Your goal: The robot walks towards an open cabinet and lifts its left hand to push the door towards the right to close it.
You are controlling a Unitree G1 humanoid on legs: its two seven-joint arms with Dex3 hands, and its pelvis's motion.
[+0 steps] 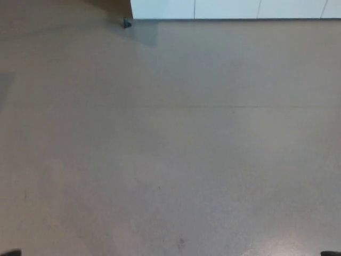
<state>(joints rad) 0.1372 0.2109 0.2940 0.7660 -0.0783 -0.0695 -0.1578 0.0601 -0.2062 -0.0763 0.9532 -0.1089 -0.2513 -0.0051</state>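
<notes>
The white cabinet (pixel 234 8) shows only as its bottom strip along the top edge of the head view, from the middle to the right. Thin vertical seams split its front into panels. Whether a door stands open cannot be told from this strip. Neither of my hands shows; only small dark slivers sit at the bottom left corner (pixel 10 253) and bottom right corner (pixel 330 253).
A small dark object (pixel 126 23) sits on the floor by the cabinet's lower left corner. Grey-beige floor (pixel 170 138) stretches from me to the cabinet base, with a faint seam across it.
</notes>
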